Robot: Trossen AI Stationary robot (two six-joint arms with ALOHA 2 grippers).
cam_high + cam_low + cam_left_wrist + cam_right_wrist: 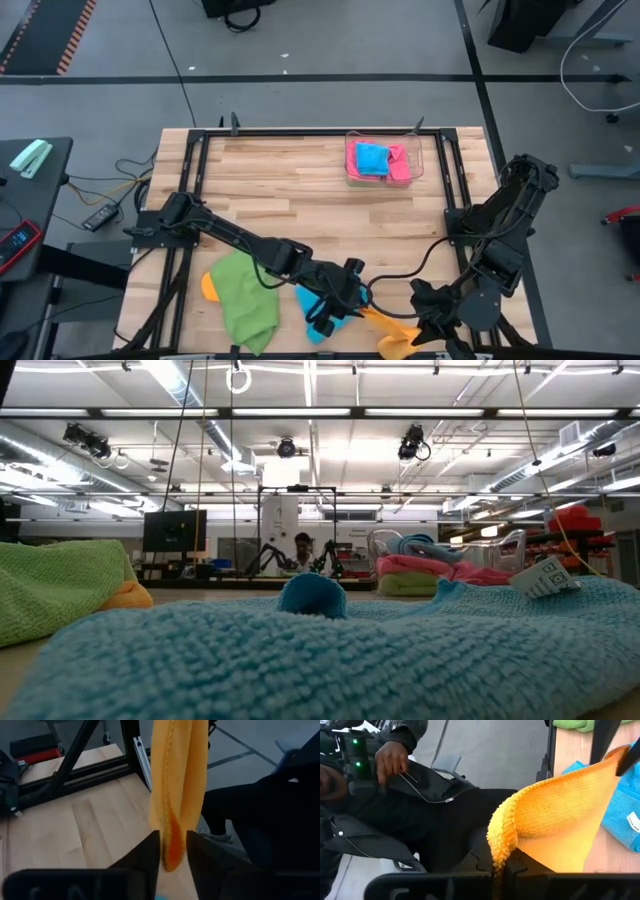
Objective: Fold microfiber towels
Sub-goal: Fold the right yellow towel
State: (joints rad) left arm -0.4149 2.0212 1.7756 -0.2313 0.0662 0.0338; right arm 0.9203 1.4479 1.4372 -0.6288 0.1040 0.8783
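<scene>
An orange microfiber towel spans between my two grippers at the table's near edge, right of centre. My left gripper is closing on its left end and my right gripper is shut on its right end. Under it lies a sky blue towel, which fills the foreground of the low view. A green towel lies crumpled to the left, partly covering another orange cloth. Neither gripper shows in the low view. My left gripper is closing on the orange towel's bunched, folded end between its two fingers. The cloth runs away from the fingers in lengthwise folds toward the other arm, off the table. My right gripper pinches the towel's thick folded edge between its two fingers, coming from the table's right near corner. From there the cloth stretches up across the blue towel to the left gripper's fingers.
A clear plastic tray at the far right holds folded pink and blue towels. A black frame runs round the wooden tabletop. A person in dark clothes sits just beyond the near edge, a hand raised.
</scene>
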